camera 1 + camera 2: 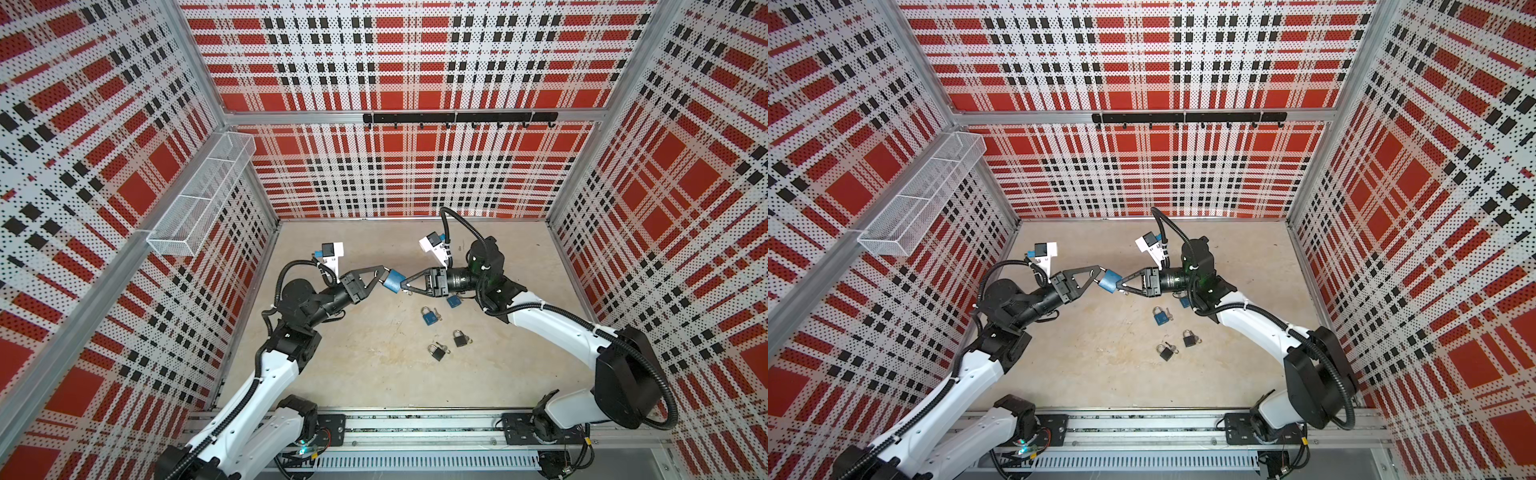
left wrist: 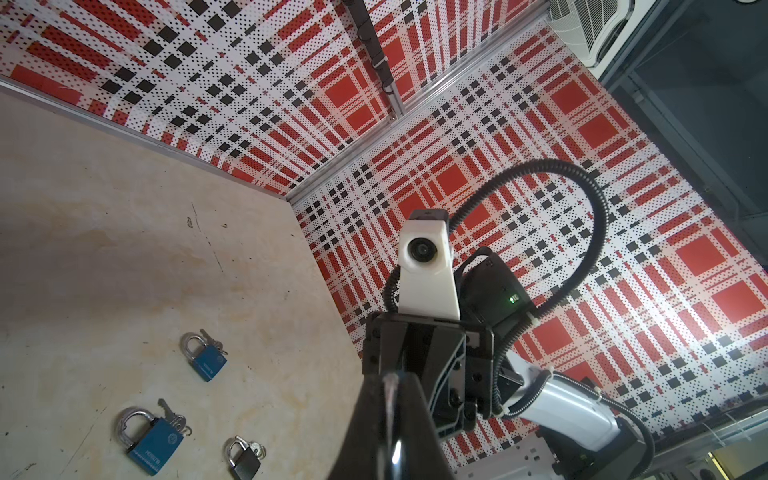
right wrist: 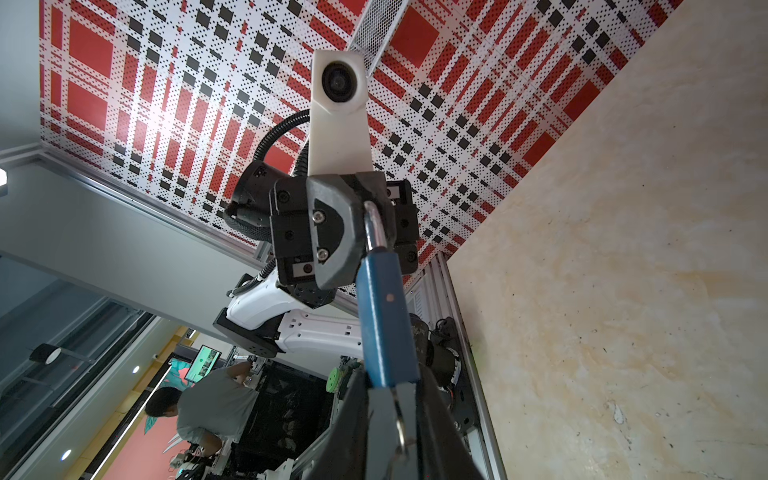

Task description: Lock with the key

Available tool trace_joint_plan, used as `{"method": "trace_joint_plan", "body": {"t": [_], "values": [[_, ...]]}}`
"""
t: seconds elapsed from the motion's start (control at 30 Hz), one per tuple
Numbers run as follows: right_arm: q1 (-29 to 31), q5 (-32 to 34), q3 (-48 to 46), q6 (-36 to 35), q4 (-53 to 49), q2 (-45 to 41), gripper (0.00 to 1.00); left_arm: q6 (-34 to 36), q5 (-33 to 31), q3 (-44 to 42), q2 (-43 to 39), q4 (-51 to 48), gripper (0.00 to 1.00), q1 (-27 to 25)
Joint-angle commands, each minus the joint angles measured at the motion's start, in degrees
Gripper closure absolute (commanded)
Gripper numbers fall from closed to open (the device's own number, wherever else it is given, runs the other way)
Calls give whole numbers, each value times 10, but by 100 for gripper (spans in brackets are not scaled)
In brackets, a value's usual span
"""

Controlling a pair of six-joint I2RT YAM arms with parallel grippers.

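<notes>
Blue steel-shackled padlock (image 1: 394, 281) between my left gripper (image 1: 383, 274) and right gripper (image 1: 402, 285), small silver key (image 3: 401, 409) between the latter's fingers, above beige table (image 1: 365, 374).

Your two top views sit high at the front, looking steeply down, near-identical, whole table (image 1: 365, 374) in frame. Wrist cams are close-in and face each other: left sees the right arm's camera (image 2: 422, 249), right sees the left arm's camera (image 3: 338, 81). Both also catch table.

Lying grouped on the beige tabletop (image 1: 365, 382): blue padlock (image 1: 428, 318), half-hidden blue padlock (image 1: 454, 302), black padlock (image 1: 460, 340), second black padlock (image 1: 437, 353), keys (image 1: 437, 313) alongside.
</notes>
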Motion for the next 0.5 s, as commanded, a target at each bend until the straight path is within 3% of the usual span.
{"method": "trace_joint_plan", "body": {"t": [0.0,0.1,0.2,0.47], "values": [[-1,-9,3,-8,17,0,75,-8,-36,5,-18,32,100,21],[-2,-8,4,-7,18,1,74,-8,-33,5,-17,32,100,23],[-2,-10,7,-6,18,2,81,-10,-27,6,-13,32,100,22],[-2,1,17,-17,6,10,65,-18,-18,13,-16,35,100,21]]}}
